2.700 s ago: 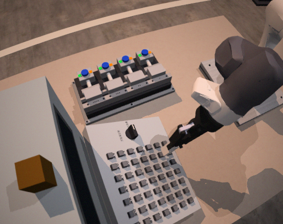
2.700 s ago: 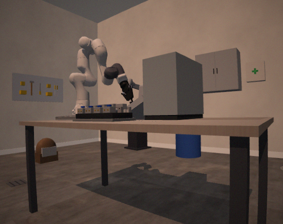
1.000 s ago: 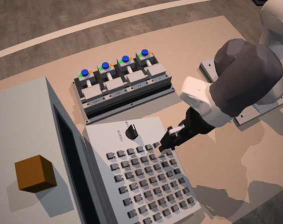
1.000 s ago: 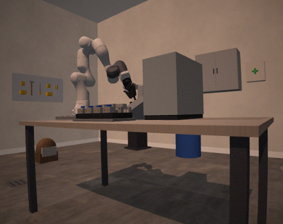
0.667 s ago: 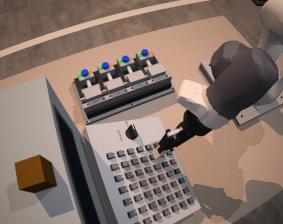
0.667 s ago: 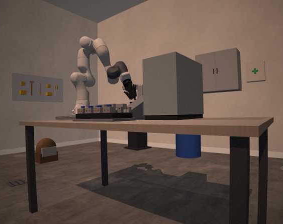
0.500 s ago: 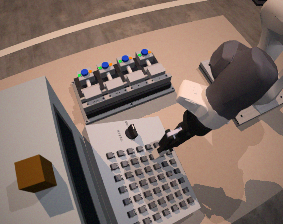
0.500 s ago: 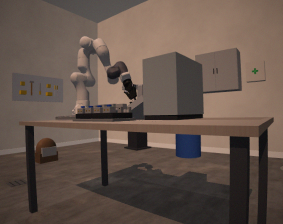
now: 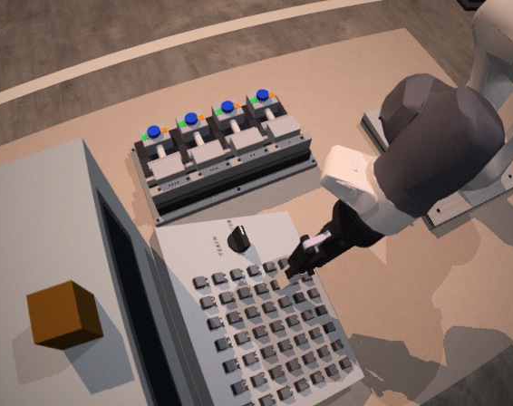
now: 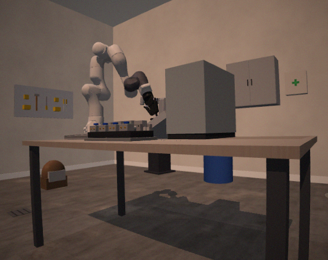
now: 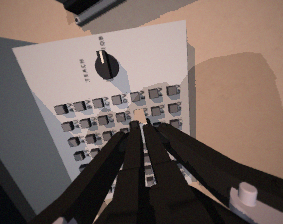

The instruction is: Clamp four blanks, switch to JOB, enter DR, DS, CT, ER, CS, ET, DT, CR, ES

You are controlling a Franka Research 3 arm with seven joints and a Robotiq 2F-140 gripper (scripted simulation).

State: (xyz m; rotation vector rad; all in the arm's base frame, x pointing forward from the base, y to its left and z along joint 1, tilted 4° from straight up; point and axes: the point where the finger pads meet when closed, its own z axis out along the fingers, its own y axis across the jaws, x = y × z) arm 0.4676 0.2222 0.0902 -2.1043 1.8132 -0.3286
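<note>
Four grey blanks (image 9: 168,168) (image 9: 208,154) (image 9: 246,140) (image 9: 284,128) lie in a row in the vise stations. Beside each blue valve knob (image 9: 153,131) (image 9: 190,119) (image 9: 227,106) (image 9: 262,94) a green and an amber lens are lit. The selector (image 9: 238,240) (image 11: 106,66) points at JOB. The keypad panel (image 9: 186,246) (image 11: 47,62) shows no lit key. My gripper (image 9: 283,280) (image 11: 139,116) is shut and empty, its pale tips low at the second row from the selector, towards the right. They hide the key there; contact cannot be told.
The large grey cabinet (image 9: 36,199) (image 10: 185,101) stands beside the keypad, taller than it. The amber lamp (image 9: 59,314) on top looks dull and unlit. The vise bench's base rail (image 9: 267,178) lies just beyond the panel's selector end. My arm reaches in from the right in the top view.
</note>
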